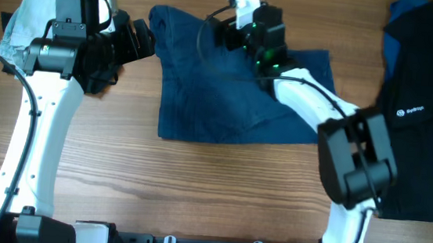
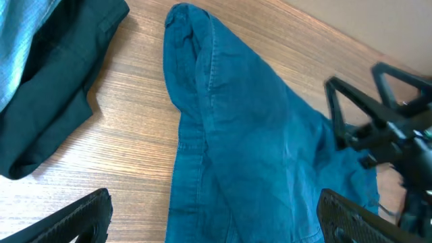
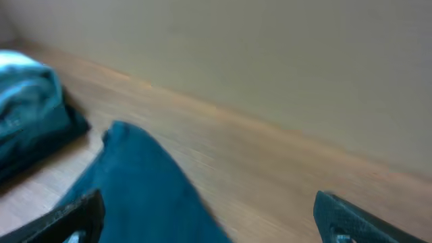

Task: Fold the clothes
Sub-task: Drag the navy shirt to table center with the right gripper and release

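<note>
The navy-blue shorts (image 1: 227, 91) lie partly folded on the wooden table (image 1: 195, 190), a flap turned over along the left side. My left gripper (image 1: 141, 38) is open and empty just off their upper left corner; in the left wrist view the shorts (image 2: 256, 155) fill the space between its wide-spread fingers (image 2: 212, 223). My right gripper (image 1: 223, 31) is open and empty above the shorts' far edge. In the right wrist view its fingers (image 3: 206, 219) are spread, with a corner of the shorts (image 3: 145, 189) below them.
A black garment with small white logos (image 1: 429, 116) lies at the right edge. A pale blue and dark pile (image 1: 20, 29) sits at the far left under my left arm, also in the left wrist view (image 2: 40, 74). A wall (image 3: 270, 61) bounds the table's far side.
</note>
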